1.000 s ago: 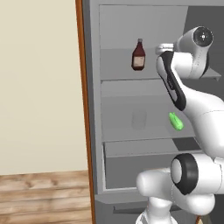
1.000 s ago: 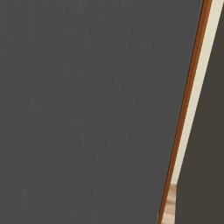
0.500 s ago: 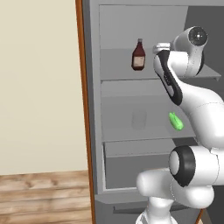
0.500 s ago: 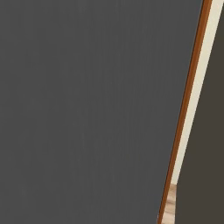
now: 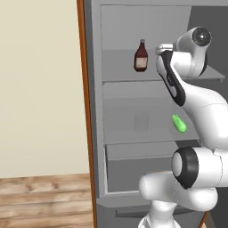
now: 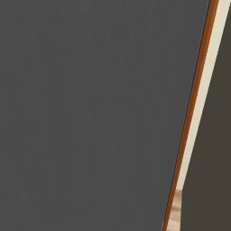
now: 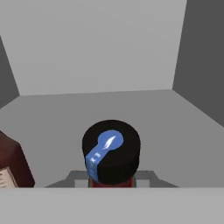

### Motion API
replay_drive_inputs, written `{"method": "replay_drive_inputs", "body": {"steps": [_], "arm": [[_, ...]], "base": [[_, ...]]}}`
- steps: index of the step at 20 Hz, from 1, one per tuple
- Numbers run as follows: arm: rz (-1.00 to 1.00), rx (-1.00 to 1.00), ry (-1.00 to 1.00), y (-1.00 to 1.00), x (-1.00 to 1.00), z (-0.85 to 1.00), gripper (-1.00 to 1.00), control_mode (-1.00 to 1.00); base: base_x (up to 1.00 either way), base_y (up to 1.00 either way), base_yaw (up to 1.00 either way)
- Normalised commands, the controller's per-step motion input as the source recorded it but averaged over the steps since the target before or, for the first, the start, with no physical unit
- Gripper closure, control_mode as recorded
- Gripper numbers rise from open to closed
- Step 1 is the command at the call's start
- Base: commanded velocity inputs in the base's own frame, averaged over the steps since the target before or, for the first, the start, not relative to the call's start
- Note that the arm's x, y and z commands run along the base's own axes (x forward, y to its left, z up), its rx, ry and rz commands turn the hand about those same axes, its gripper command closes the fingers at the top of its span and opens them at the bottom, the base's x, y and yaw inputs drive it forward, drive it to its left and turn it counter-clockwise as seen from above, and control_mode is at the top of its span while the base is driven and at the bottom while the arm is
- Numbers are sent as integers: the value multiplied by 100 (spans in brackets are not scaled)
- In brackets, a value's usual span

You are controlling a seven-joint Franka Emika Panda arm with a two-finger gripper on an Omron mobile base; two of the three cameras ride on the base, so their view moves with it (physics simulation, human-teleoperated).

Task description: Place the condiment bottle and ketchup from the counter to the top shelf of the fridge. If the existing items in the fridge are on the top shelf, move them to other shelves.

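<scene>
Hand view: the gripper (image 7: 113, 183), clamped on the condiment bottle (image 7: 111, 158), holds it over the top shelf (image 7: 175, 118) beside the ketchup (image 5: 141, 56); you should lower it squarely, clear of the ketchup, and release only once its base rests.

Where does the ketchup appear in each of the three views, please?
Left base view: the ketchup stands upright on the top shelf of the fridge, upper middle, left of the arm.
Right base view: it is not in this picture.
Hand view: its dark red shoulder and pale label sit at the lower left edge.
Shared landmark: the top shelf.
</scene>
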Motion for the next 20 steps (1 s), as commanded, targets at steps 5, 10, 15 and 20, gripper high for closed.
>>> {"method": "replay_drive_inputs", "body": {"steps": [5,10,15,20], "arm": [[0,0,0,0,1,0,-100,-100],[0,0,0,0,2,0,-100,-100],[0,0,0,0,6,0,-100,-100],[0,0,0,0,18,0,-100,-100]], "base": [[0,0,0],[0,0,0],[0,0,0],[0,0,0]]}}
